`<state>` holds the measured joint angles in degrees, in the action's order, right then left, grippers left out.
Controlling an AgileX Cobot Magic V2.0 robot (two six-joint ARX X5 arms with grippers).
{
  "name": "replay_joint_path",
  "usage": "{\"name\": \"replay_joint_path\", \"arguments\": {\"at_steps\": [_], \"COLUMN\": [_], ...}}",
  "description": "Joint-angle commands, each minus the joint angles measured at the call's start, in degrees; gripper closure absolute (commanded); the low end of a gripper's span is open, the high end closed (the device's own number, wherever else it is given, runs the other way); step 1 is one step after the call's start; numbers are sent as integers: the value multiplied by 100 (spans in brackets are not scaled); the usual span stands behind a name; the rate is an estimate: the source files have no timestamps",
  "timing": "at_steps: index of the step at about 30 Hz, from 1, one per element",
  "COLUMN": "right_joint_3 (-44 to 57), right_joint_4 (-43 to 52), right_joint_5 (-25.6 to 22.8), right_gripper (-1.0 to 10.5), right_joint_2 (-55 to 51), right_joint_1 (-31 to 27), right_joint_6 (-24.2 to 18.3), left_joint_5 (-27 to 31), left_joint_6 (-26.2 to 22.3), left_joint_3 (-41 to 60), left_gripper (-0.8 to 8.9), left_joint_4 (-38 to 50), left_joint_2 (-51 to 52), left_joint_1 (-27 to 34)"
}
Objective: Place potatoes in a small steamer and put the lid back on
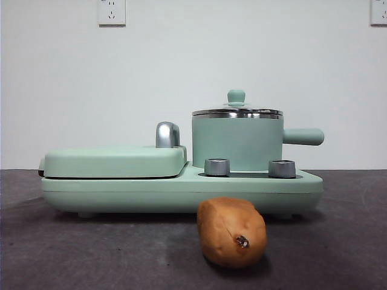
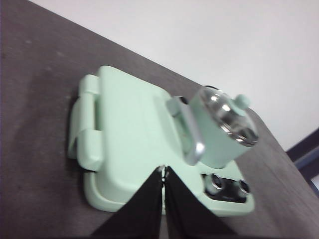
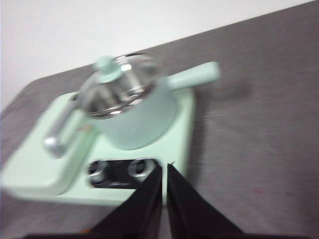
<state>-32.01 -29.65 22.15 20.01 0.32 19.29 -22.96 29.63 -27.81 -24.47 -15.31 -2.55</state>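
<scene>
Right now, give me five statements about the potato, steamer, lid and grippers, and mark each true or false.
1. The lid sits on the steamer. True.
2. The potato is inside the steamer. False: it lies on the table in front of the appliance.
3. The left gripper holds the lid. False: its jaws are shut on nothing, above the appliance.
4. The right gripper is shut and empty. True.
5. The steamer's side handle points toward the griddle cover. False: it points away from it.

Orange-brown potato (image 1: pixel 232 232), dark-spotted; mint-green steamer (image 1: pixel 237 144), steel-rimmed lid (image 1: pixel 237 111); dark grey table (image 1: pixel 60 254).
</scene>
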Motion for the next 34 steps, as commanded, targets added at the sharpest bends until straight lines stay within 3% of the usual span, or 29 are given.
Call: {"name": "replay_joint_path", "arguments": {"at_steps": [1,5,11,15,18,23,34], "right_joint_3": [-424,-964,-1447,-1569,-1569,-1569,-1569], "right_joint_4": [-13,-144,-181,-168,-175,-173,-173], "right_joint_5": [566,1360,1860,1897,1875,1788,1790], "right_gripper": [935,935,934,932,843,577,534], "right_joint_2": [378,894,1349,1478,1478,1475,1478], "right_joint_1": [0,0,0,-2,-2,-2,-2], "right_joint_6": [-190,-433,-748,-800,-800,-809,-815], "left_joint_5": [-236,-695,-1298,-1633,-1633,-1633,-1394], "left_joint_6": [-210,-625,-1038,-1143,-1143,-1235,-1622], "left_joint_3": [-566,-1198,-1742,-1954,-2072,-2330,-3644], "left_gripper": [806,806,807,799,656,303,284], "left_joint_4": [-195,-321,-319,-302,-297,-254,-260], "left_joint_2": [-433,-1106,-2006,-2588,-2922,-3464,-5200], "left_joint_1": [-15,-17,-28,-105,-186,-297,-977]}}
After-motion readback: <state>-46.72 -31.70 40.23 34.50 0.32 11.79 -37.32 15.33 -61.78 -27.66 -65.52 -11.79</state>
